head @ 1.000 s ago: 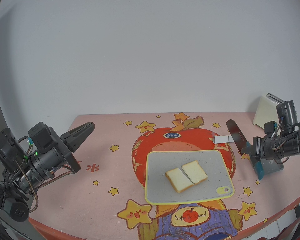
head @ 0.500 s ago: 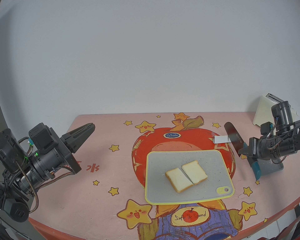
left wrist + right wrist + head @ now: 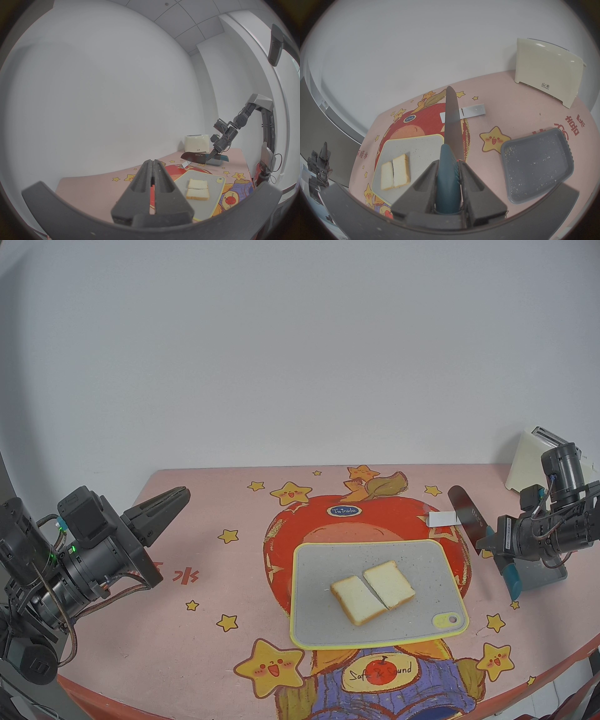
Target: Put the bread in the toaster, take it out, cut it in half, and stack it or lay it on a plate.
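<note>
Gripping the knife by its teal handle, the right end effector has its two fingers pressed against either side of that handle and hangs above the right side of the worktop. The dark blade runs out from the fingers toward the far wall, held off the surface, and its tip sits over the spot just beside a small white slip that lies flat on the printed cloth. Under and just to the right of this end effector lies a grey tray, shallow, with pale specks scattered across its floor. A cream toaster stands upright in the far right corner, well apart from the tray. Near the middle of the worktop is a grey cutting board with a yellow rim, and on it the bread lies cut in two, the pieces flat and side by side with a thin gap between them. The bread is well apart from the knife and from both arms. Over the left side, the left end effector is raised above the worktop with its fingers brought together, nothing between them, pointing toward the far wall.
</note>
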Robot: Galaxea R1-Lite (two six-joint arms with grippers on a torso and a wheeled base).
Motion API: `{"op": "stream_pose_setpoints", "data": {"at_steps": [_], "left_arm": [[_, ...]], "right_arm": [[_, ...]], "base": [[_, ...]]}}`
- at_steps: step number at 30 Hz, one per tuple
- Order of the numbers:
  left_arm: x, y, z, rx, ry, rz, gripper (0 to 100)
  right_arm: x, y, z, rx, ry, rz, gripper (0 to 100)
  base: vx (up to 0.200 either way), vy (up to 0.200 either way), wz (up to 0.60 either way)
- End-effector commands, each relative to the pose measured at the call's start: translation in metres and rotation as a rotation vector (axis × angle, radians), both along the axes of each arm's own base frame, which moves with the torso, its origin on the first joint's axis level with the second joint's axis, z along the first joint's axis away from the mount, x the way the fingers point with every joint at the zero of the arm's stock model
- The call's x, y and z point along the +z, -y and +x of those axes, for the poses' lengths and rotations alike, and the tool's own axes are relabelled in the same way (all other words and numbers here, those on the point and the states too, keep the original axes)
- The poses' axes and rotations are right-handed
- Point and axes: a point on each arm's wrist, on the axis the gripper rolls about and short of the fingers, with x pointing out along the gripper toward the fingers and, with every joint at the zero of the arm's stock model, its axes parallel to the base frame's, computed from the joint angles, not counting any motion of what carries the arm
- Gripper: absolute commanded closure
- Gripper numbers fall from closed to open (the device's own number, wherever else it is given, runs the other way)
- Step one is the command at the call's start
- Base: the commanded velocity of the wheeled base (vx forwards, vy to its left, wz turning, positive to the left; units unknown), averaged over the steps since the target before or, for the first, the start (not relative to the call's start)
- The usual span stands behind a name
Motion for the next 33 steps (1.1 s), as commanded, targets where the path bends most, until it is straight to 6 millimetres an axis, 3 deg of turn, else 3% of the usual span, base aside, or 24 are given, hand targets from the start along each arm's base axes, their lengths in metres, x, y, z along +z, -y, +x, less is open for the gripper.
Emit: {"op": "stream_pose_setpoints", "data": {"at_steps": [1,33], "left_arm": [[-0.0003,0.0001,0.0002,0.0,-0.001,0.001,100],[-0.0028,-0.0004,-0.001,-0.001,-0.008,0.009,100]], "right_arm": [[0.0001,-0.0001,0.0003,0.0,0.0,0.001,100],[-0.0019,0.0017,0.0034,-0.007,-0.007,-0.002,100]], "base": [[0.0,0.0,0.0],[0.0,0.0,0.0]]}}
